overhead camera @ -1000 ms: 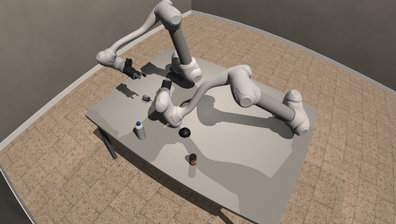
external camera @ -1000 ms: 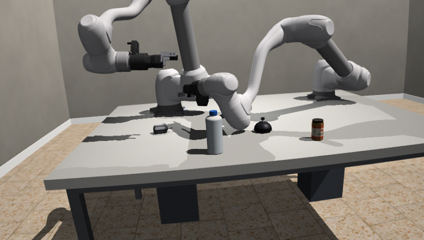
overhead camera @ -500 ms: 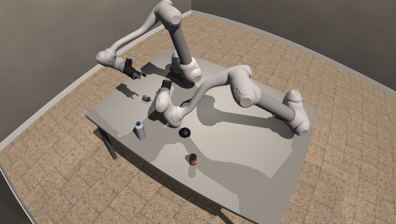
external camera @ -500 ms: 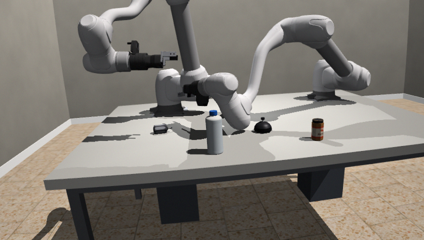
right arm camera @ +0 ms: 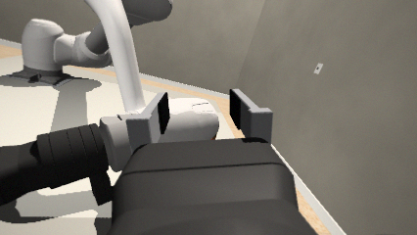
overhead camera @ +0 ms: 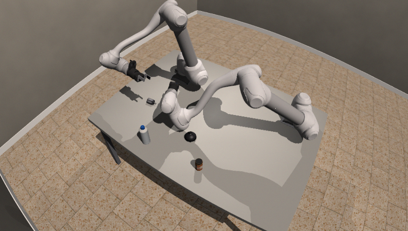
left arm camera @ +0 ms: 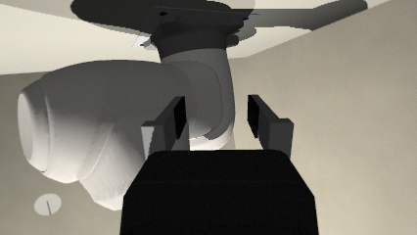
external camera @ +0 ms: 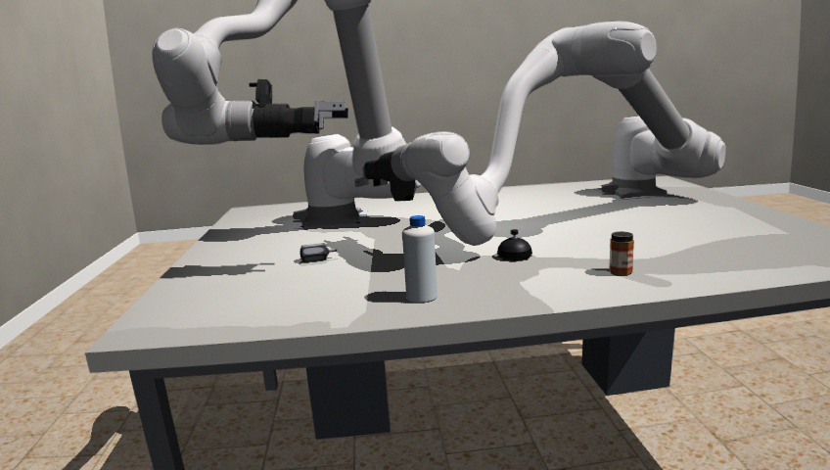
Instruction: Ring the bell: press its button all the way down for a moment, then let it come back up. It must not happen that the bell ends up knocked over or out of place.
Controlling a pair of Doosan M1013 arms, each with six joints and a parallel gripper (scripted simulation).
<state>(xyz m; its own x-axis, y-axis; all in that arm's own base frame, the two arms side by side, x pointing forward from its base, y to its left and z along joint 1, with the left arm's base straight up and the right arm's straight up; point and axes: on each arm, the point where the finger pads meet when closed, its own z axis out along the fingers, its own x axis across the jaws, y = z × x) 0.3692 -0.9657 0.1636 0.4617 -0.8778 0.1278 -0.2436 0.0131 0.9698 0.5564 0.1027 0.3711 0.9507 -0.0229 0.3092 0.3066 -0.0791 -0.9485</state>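
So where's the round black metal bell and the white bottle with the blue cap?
Bell (overhead camera: 190, 136) (external camera: 514, 250): top and exterior views, on its dome.
Bottle (overhead camera: 145, 136) (external camera: 420, 264): same views, on its side.

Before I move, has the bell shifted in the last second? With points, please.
No. The bell (overhead camera: 190, 137) (external camera: 514, 250) is upright, at the same spot on the table (overhead camera: 243, 148) (external camera: 233, 308) (left arm camera: 29, 44) (right arm camera: 20, 105), judged against its front edge.
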